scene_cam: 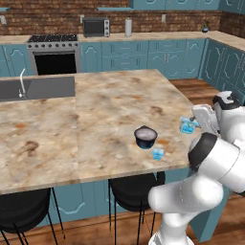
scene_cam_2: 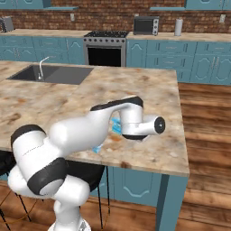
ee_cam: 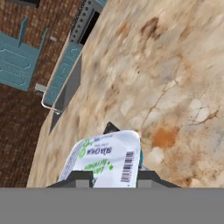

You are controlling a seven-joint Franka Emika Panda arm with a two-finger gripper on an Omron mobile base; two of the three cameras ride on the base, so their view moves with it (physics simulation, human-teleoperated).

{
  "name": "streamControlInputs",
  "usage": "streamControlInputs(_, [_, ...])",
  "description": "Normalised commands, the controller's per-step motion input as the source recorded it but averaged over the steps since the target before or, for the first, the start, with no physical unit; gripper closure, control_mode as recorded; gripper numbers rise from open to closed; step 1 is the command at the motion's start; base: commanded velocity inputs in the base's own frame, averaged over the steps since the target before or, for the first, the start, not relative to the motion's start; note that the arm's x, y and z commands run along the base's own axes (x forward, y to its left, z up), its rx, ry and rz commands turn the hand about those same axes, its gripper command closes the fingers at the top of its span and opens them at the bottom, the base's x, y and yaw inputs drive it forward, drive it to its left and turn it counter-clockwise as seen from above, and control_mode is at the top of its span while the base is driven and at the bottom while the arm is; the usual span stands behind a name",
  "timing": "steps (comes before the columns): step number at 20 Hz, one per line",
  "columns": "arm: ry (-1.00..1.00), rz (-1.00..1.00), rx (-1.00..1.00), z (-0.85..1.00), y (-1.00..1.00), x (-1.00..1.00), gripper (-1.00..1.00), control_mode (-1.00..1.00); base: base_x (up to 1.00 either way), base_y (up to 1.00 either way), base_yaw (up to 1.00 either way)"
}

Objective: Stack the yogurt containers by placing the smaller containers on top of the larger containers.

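We see the gripper (ee_cam: 111, 179) closed on one small blue yogurt cup (scene_cam: 187, 125), jaws pinching its sides; in the hand view the cup's white printed lid sits right between the fingers (ee_cam: 78, 178). The cup is off the marble counter (scene_cam: 95, 119), near the counter's right edge. The dark tub (scene_cam: 145, 137) sits on the counter, left of the held cup. The second small blue cup (scene_cam: 158, 154) stands on the counter just beside the tub, toward the front edge.
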Motion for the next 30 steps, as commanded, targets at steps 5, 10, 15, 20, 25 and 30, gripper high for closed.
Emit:
streamControlInputs(5, [-0.15, -0.04, 0.00, 0.49, 0.01, -0.32, 1.00, -1.00, 0.00, 0.00, 0.00])
streamControlInputs(10, [-0.04, -0.05, -0.01, 0.36, 0.19, -0.11, 1.00, -1.00, 0.00, 0.00, 0.00])
streamControlInputs(15, [0.00, -0.06, -0.03, 0.25, 0.30, 0.00, 1.00, -1.00, 0.00, 0.00, 0.00])
streamControlInputs(20, [0.00, -0.07, -0.03, 0.19, 0.34, -0.01, 1.00, -1.00, 0.00, 0.00, 0.00])
streamControlInputs(25, [0.00, -0.05, -0.06, 0.06, 0.41, -0.13, 1.00, -1.00, 0.00, 0.00, 0.00])
streamControlInputs(30, [0.00, -0.04, -0.08, 0.00, 0.46, -0.14, 1.00, -1.00, 0.00, 0.00, 0.00])
